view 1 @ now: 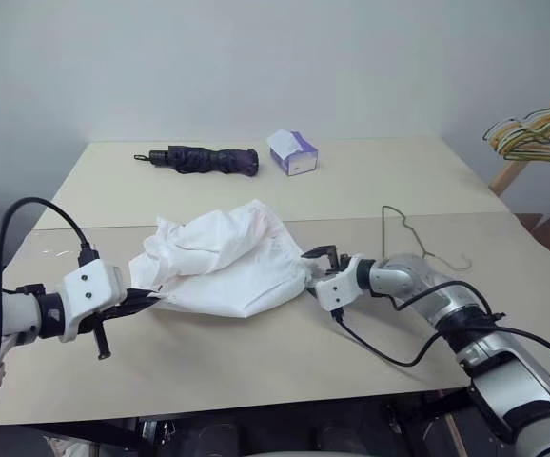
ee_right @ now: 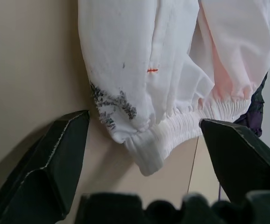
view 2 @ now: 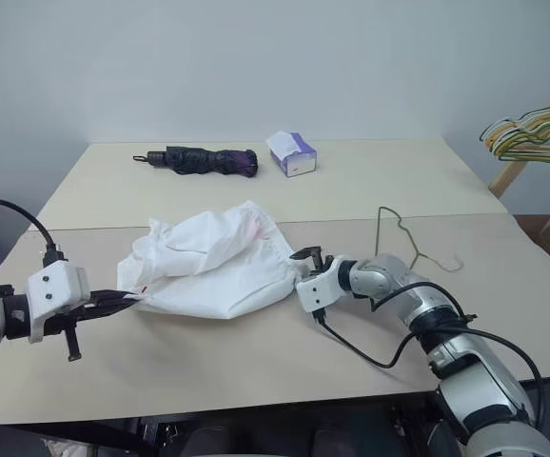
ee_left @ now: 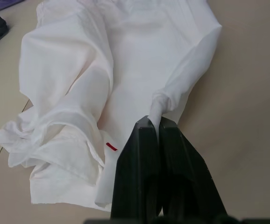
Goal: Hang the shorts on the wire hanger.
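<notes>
Two grippers at the shorts [view 1: 225, 262]
L gripper [ee_left: 154, 122] pinching cloth; R gripper [ee_right: 144, 135] spread at waistband; wire hanger [view 1: 418, 238] nearby.

White shorts [view 1: 223, 262] with grey speckles; dark purple umbrella [view 1: 206, 159]; white-and-purple tissue box [view 1: 292, 152]; beige table [view 1: 256, 352].

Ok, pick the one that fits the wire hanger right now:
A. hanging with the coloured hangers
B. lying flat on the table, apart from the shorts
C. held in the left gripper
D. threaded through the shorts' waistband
B: the wire hanger lies bare on the table, off to the right of the shorts, touching neither the cloth nor a gripper.
</notes>
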You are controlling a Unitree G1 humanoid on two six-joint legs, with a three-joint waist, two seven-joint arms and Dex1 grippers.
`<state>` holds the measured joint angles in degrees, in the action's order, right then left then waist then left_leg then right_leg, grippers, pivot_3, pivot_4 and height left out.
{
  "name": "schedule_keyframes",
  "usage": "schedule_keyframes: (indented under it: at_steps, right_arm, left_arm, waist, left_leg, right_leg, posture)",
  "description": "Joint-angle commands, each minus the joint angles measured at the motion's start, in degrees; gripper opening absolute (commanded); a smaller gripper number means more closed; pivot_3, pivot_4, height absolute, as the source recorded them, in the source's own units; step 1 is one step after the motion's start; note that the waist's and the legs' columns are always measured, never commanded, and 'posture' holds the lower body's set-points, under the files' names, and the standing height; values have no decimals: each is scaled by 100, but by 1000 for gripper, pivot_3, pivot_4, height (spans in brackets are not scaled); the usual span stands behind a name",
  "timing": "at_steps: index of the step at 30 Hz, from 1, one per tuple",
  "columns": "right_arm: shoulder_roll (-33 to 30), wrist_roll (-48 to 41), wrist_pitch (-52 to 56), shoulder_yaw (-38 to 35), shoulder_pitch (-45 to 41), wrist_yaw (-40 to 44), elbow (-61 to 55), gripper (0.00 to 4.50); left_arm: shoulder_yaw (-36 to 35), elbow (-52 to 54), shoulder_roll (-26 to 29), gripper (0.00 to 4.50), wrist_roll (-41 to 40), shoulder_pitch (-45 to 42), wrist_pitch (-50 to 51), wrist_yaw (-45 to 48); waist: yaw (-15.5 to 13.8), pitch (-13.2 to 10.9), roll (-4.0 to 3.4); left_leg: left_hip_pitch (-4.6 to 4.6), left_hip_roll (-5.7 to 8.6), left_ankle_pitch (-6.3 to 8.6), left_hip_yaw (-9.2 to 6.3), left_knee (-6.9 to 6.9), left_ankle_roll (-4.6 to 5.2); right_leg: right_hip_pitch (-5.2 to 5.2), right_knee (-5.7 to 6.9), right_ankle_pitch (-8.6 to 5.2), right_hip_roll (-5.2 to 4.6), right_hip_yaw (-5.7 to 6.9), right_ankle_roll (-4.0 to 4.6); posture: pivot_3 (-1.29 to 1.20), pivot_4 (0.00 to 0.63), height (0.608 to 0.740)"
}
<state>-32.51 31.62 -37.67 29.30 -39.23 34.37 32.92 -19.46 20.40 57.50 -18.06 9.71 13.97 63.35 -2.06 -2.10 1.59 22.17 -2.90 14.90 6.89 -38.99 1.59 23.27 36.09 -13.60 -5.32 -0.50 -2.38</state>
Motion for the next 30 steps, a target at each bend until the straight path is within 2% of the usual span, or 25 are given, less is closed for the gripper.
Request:
schedule_keyframes:
  at_steps: [1, 6, 10, 13, 18, 25, 28, 30]
  right_arm:
    - [67, 136, -249, 72, -239, -145, 317, 3233]
    - [162, 157, -335, 71, -331, -292, 609, 1345]
    - [127, 146, -336, 57, -304, -271, 573, 24]
    - [-67, -57, -271, -34, -140, 37, 157, 24]
    - [-896, -1153, 578, -342, 614, 1522, -1821, 24]
    - [-2148, -3471, 2882, -970, 1776, 3221, -5068, 24]
    - [-2250, -4210, 3840, -1132, 1886, 3490, -5566, 24]
    - [-2025, -4430, 4478, -1177, 1737, 3400, -5505, 24]
  left_arm:
    - [-248, 23, 38, 0, 31, 31, -106, -31]
    - [-319, -48, 15, 0, 39, 151, -189, 6]
    - [-255, -210, -1, 0, 96, 182, -300, -2]
    - [-134, -315, 21, 0, 254, 165, -421, -20]
    - [-48, -348, 124, 0, 466, 253, -578, 51]
    - [-264, 30, 335, 0, 311, 866, -593, 601]
    - [-229, 209, 474, 0, 96, 881, -410, 902]
    - [54, 116, 448, 0, 22, 490, -429, 899]
  waist:
    - [-8, 0, 0]
    - [-14, 0, 0]
    - [-18, 0, -1]
    - [-20, -1, -1]
    - [-95, -1, -2]
    - [-73, -1, -2]
    - [-50, 5, 8]
    - [-55, 8, 11]
  left_leg:
    - [0, 0, 0, 0, 1, -1]
    - [-1, -1, -1, 0, 1, -2]
    - [0, 0, -1, 0, 3, -3]
    - [1, 0, -1, 0, 3, -3]
    - [7, -1, 1, -3, 3, 1]
    - [2, -8, 4, -8, 3, 4]
    - [-4, -12, 4, -10, 2, 4]
    - [-13, -13, 5, -10, 2, 3]
  right_leg:
    - [0, 0, 0, 0, 0, 0]
    - [0, 2, -1, -1, 0, 2]
    - [2, 3, -1, 0, 1, 3]
    - [2, 3, -1, -1, 1, 3]
    - [2, 0, -1, -3, 8, 2]
    - [1, 0, -4, -4, 9, 6]
    - [0, 0, -13, -3, 10, 21]
    - [-5, -1, -25, -4, 14, 42]
  posture:
    - [194, 0, 740]
    - [193, 0, 740]
    - [188, 0, 740]
    - [188, 0, 740]
    - [189, 0, 740]
    - [151, 0, 740]
    - [145, 0, 740]
    - [145, 0, 740]
